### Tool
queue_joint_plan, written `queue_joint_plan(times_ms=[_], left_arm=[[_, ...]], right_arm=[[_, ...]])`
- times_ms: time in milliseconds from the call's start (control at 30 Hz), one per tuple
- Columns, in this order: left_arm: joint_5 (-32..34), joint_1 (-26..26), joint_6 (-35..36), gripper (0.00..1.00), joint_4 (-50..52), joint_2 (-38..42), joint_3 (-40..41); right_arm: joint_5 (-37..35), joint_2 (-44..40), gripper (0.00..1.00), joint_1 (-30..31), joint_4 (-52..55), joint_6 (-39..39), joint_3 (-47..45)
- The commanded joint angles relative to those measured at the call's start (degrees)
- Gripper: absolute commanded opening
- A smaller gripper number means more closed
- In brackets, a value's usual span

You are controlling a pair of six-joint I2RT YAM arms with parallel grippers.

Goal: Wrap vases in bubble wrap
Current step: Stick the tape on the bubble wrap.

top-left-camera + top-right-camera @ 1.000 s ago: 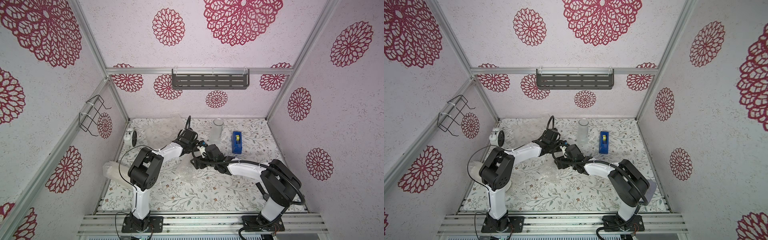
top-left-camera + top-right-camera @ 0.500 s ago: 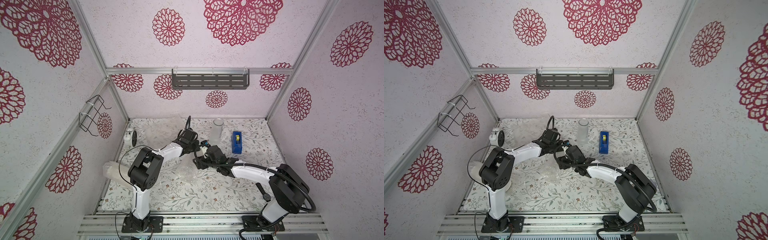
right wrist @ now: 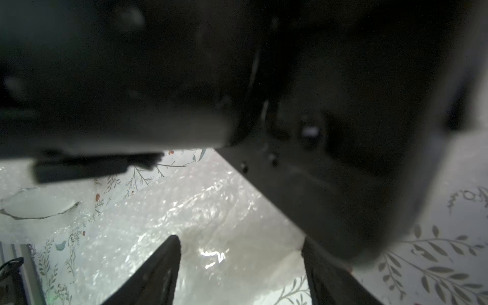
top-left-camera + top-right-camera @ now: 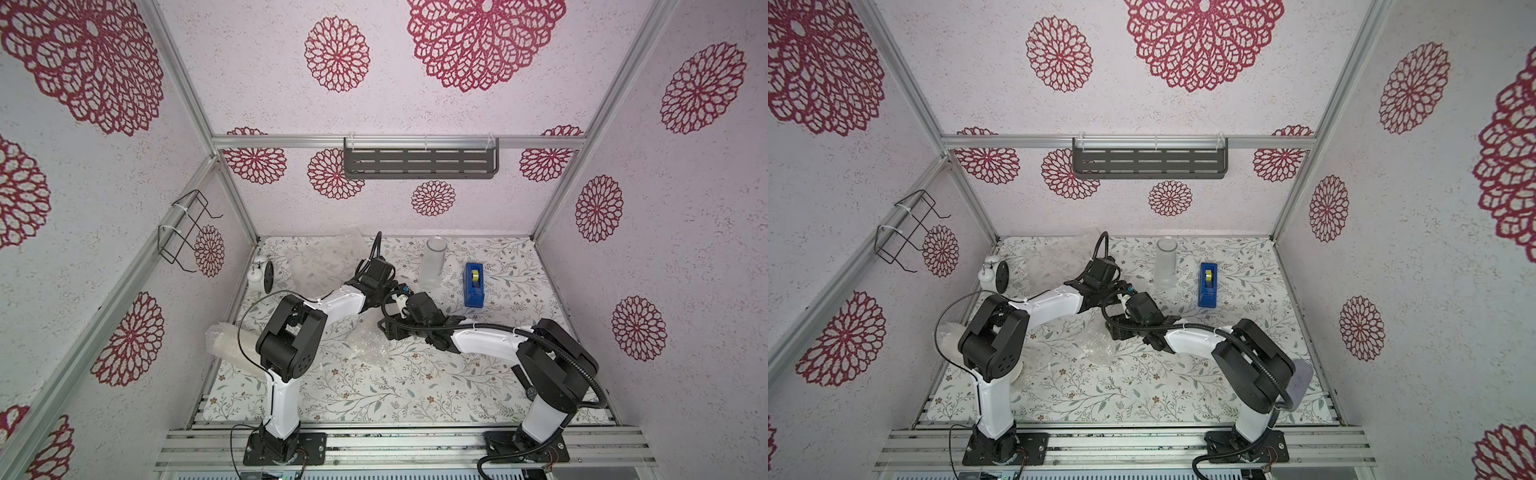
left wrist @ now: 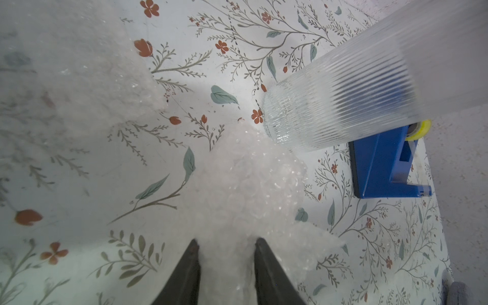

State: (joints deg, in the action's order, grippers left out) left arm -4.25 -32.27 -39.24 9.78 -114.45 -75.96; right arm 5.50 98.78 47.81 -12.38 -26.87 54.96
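While the left jaws pinch a bunched edge of the bubble wrap (image 5: 245, 179), which reaches the foot of the upright ribbed glass vase (image 5: 330, 100) at the back of the bench (image 4: 374, 399), the spread right jaws should bite the sheet low, clear of the left arm. Both arms sit about where they did a second ago.

Both arms pair glossy white tubular links with blocky black joint housings: the left arm (image 4: 291, 336) at lower left of the frame, the right arm (image 4: 552, 365) at lower right. Each is mounted on a black bolted base plate (image 4: 284, 451). A thin black cable (image 4: 242, 322) loops off the left arm, and a ribbed black hose (image 4: 486, 327) runs along the right. The left gripper (image 5: 227, 239) and right gripper (image 3: 240, 237) have dark, matte, tapered fingers.
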Motion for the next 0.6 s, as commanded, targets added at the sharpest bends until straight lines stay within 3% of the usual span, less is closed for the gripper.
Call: queue_joint_plan(times_ms=[0,133,233,467,500,567], left_arm=[[-2.7,-2.1,-0.4,0.35,10.0,-3.8,3.4],[-2.4,-2.1,-0.5,0.35,9.9,-3.5,3.7],[-2.5,-2.1,-0.6,0.35,9.7,-3.5,3.7],[-2.5,-2.1,-0.3,0.35,9.9,-3.1,4.1],[-2.5,-2.0,-0.3,0.35,9.9,-2.9,4.2],[-2.5,-2.0,-0.4,0.35,9.9,-2.9,4.1]], right_arm=[[4.1,-0.2,0.8,0.0,-4.1,-3.2,-0.8],[7.8,-0.3,0.82,-1.0,-12.7,-11.2,-4.2],[6.1,-0.6,0.82,-0.9,-15.7,-15.7,-5.9],[-6.7,-6.1,0.84,0.6,-4.8,-8.7,-5.3],[-7.5,-6.7,0.82,0.8,-4.2,-8.2,-5.6],[-6.9,-7.2,0.7,1.1,-4.7,-7.5,-6.2]])
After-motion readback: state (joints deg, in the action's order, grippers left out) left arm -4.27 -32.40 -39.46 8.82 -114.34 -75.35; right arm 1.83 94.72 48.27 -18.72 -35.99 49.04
